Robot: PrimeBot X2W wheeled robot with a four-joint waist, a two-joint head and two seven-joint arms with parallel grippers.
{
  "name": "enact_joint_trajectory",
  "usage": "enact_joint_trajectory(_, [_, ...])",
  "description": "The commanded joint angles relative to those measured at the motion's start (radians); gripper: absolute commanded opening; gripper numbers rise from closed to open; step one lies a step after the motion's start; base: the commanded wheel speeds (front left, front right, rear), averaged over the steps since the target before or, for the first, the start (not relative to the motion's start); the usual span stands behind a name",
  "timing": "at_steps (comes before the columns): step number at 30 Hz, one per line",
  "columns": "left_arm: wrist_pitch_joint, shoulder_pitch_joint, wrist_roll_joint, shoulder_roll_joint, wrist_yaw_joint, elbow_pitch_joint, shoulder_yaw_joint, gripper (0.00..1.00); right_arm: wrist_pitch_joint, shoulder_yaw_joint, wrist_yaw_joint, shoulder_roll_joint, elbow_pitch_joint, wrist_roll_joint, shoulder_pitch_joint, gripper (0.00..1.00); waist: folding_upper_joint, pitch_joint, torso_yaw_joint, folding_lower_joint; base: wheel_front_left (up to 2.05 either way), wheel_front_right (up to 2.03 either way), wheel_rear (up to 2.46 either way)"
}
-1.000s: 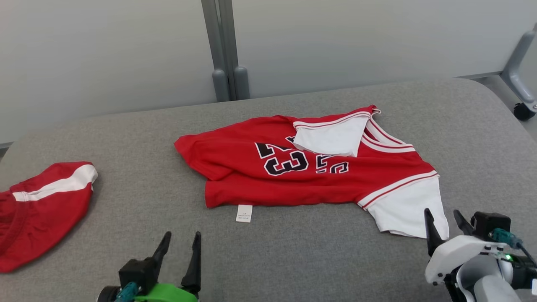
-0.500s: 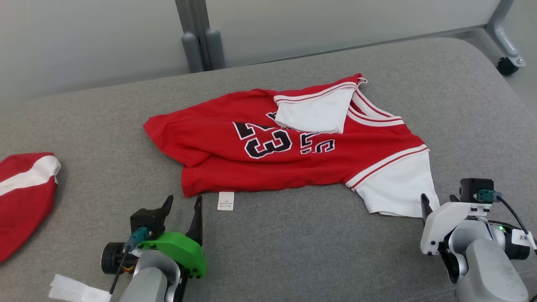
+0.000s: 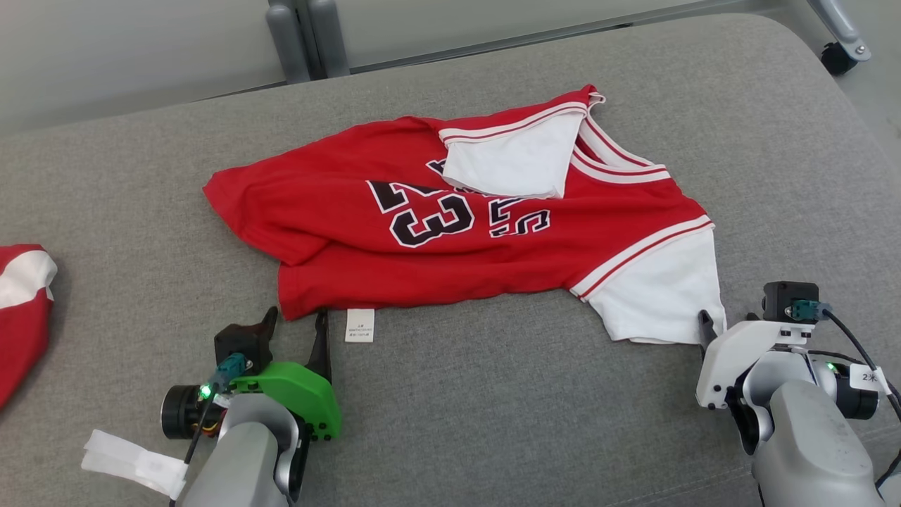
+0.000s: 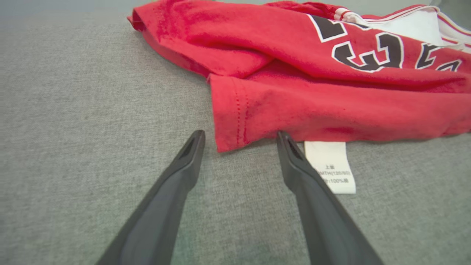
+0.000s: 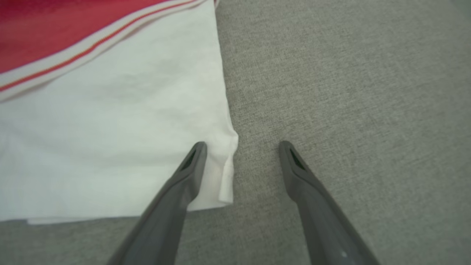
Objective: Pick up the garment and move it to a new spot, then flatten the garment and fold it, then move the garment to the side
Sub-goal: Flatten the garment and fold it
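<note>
Resolving jersey [image 4: 294, 106] label [image 4: 331, 167] print, left wrist view outdoes head view.

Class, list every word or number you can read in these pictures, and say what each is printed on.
"23": red jersey, black numerals.
"MTH(120/60)", "100%": white care label; other characters too blurred.
"2" plus an unclear mark: small tag on right arm.
Letters beside the 23: partly covered by white sleeve, unreadable.

Grey woven cushion surface [image 3: 493, 394] before a pale wall [image 3: 127, 56], twin grey posts [image 3: 288, 39], a black caster [image 3: 838, 60] far right.
</note>
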Motion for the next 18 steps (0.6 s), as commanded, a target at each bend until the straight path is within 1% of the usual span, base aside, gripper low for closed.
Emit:
enact_joint_trajectory(1, [-0.001,-0.018,-0.007,0.005,0.005,-0.001,0.005,1.0,0.003,0.004,-0.001,0.004,0.025,-0.005,0.004,1.0,0.0,0.003,0.001,0.0,0.0,0.0,0.0])
enact_joint_trajectory(6, [0.0,-0.035,-0.013,0.005,-0.004,0.031,0.003,1.0,0.019,0.026,-0.001,0.008,0.081,0.009,0.002,1.0,0.0,0.008,0.004,0.0,0.0,0.0,0.0])
enact_joint_trajectory(7, [0.0,-0.038,-0.015,0.005,-0.006,0.041,0.0,0.85,0.021,0.034,-0.001,0.009,0.091,0.015,0.002,1.0,0.0,0.009,0.004,0.0,0.0,0.0,0.0])
enact_joint_trajectory(8, [0.0,-0.044,-0.02,0.005,-0.012,0.059,-0.003,0.35,0.026,0.045,0.0,0.011,0.104,0.026,0.0,1.0,0.0,0.009,0.004,0.0,0.0,0.0,0.0])
enact_joint_trajectory(9, [0.0,-0.047,-0.027,0.005,-0.016,0.073,-0.005,0.19,0.033,0.053,0.001,0.013,0.114,0.035,-0.001,1.0,0.0,0.009,0.004,0.0,0.0,0.0,0.0])
enact_joint_trajectory(10, [0.001,-0.049,-0.035,0.005,-0.014,0.093,-0.008,0.0,0.037,0.06,0.003,0.015,0.125,0.045,-0.002,0.85,0.0,0.01,0.004,0.0,0.0,0.0,0.0])
enact_joint_trajectory(11, [0.001,-0.051,-0.043,0.005,-0.016,0.105,-0.011,0.0,0.041,0.064,0.003,0.016,0.132,0.05,-0.003,0.69,0.0,0.011,0.004,0.0,0.0,0.0,0.0])
enact_joint_trajectory(12, [0.001,-0.055,-0.047,0.004,-0.019,0.114,-0.014,0.0,0.045,0.069,0.003,0.016,0.138,0.054,-0.005,0.37,0.0,0.012,0.005,0.0,0.0,0.0,0.0])
enact_joint_trajectory(14, [0.001,-0.065,-0.052,0.004,-0.021,0.123,-0.019,0.0,0.046,0.084,0.003,0.016,0.147,0.081,-0.009,0.05,0.0,0.015,0.006,0.0,0.0,0.0,0.0])
enact_joint_trajectory(15, [0.001,-0.069,-0.057,0.004,-0.021,0.125,-0.021,0.0,0.045,0.089,0.003,0.016,0.15,0.088,-0.012,0.0,0.0,0.016,0.006,0.0,0.0,0.0,0.0])
enact_joint_trajectory(18, [0.001,-0.079,-0.065,0.004,-0.024,0.127,-0.027,0.0,0.041,0.106,0.001,0.011,0.151,0.112,-0.021,0.0,0.0,0.018,0.008,0.0,0.0,0.0,0.0])
